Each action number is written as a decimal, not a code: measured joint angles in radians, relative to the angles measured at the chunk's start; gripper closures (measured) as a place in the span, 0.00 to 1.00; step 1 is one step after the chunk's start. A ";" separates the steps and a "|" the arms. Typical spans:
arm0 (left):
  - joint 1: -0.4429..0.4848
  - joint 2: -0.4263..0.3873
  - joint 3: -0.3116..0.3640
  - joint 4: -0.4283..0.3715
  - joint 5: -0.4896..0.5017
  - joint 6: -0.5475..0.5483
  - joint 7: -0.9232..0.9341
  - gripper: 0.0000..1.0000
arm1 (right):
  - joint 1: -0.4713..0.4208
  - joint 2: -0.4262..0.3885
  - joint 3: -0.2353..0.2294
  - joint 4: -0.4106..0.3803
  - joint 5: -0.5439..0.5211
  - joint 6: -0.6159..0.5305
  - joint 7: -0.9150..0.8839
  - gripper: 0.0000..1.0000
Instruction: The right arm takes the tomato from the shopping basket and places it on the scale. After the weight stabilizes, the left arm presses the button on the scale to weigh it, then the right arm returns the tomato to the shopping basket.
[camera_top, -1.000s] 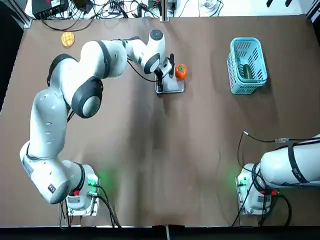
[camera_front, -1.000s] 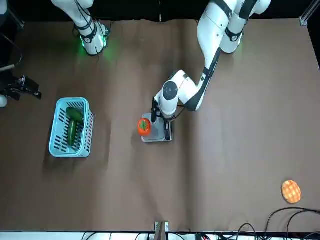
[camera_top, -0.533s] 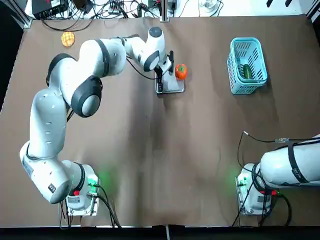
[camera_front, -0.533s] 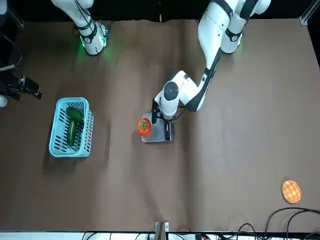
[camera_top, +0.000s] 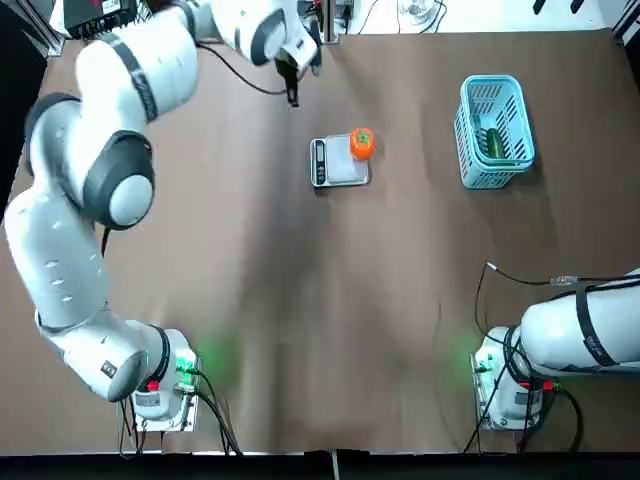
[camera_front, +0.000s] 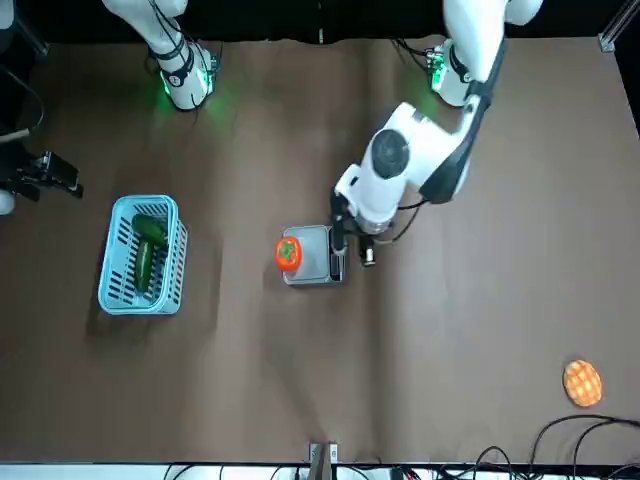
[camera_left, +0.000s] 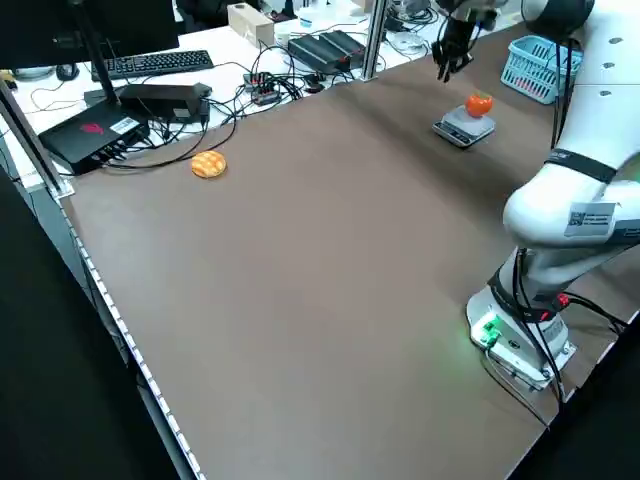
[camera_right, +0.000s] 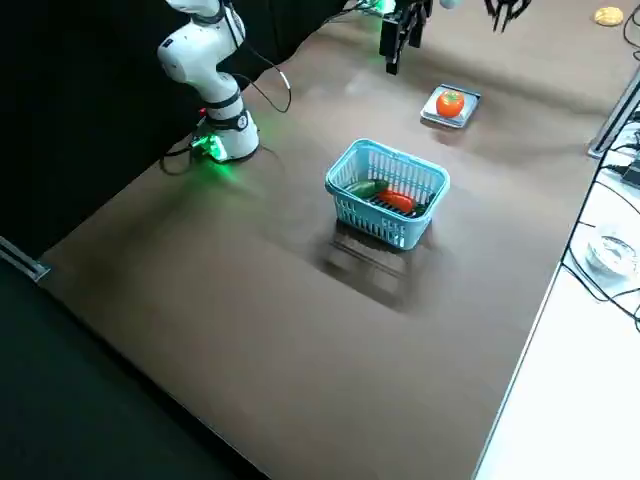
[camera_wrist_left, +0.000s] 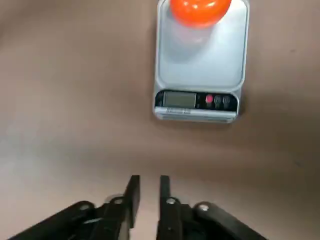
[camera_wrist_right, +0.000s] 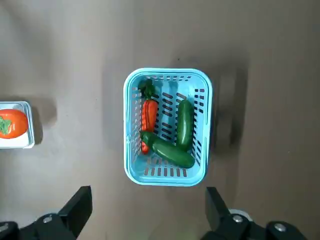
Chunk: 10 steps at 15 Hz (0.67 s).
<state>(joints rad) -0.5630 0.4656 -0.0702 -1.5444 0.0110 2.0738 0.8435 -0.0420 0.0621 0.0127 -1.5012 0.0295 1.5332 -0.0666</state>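
The tomato (camera_top: 361, 143) sits on the far-right corner of the scale's (camera_top: 338, 169) silver plate; it also shows as tomato (camera_wrist_left: 200, 10). Small keys, one of them red, sit in the black control strip (camera_wrist_left: 195, 100). My left gripper (camera_top: 292, 85) hangs shut above the table, just to the left of the scale and apart from it; its fingers (camera_wrist_left: 132, 189) stand almost together. The light-blue shopping basket (camera_top: 466, 128) stands to the right. High over it, my right gripper (camera_wrist_right: 147, 194) is open and holds nothing.
The basket (camera_wrist_right: 131, 165) holds dark green vegetables (camera_wrist_right: 184, 123) and an orange-red elongated one (camera_wrist_right: 148, 117). A flat yellow-orange round item (camera_top: 136, 77) lies at the far left. Cables and electronics (camera_left: 150, 100) line the table's far edge. The arm bases (camera_top: 160, 395) stand at the near edge.
My left gripper has lifted off the scale's control strip and swung away a little to the left. The tomato stays on the scale. The right arm has not moved.
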 joint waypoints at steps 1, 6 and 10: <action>0.019 -0.026 0.000 -0.001 0.000 -0.029 0.000 0.71 | 0.000 0.000 0.000 0.000 0.000 0.000 0.000 0.01; 0.110 -0.140 -0.001 -0.002 0.000 -0.223 0.000 0.41 | 0.000 0.000 0.001 0.000 0.000 0.000 0.000 0.01; 0.173 -0.200 -0.001 -0.003 0.000 -0.314 -0.001 0.06 | 0.000 0.000 0.001 0.000 0.000 0.000 0.000 0.01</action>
<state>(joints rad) -0.3900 0.2654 -0.0708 -1.5475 0.0110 1.7603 0.8427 -0.0419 0.0621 0.0140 -1.5013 0.0295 1.5334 -0.0666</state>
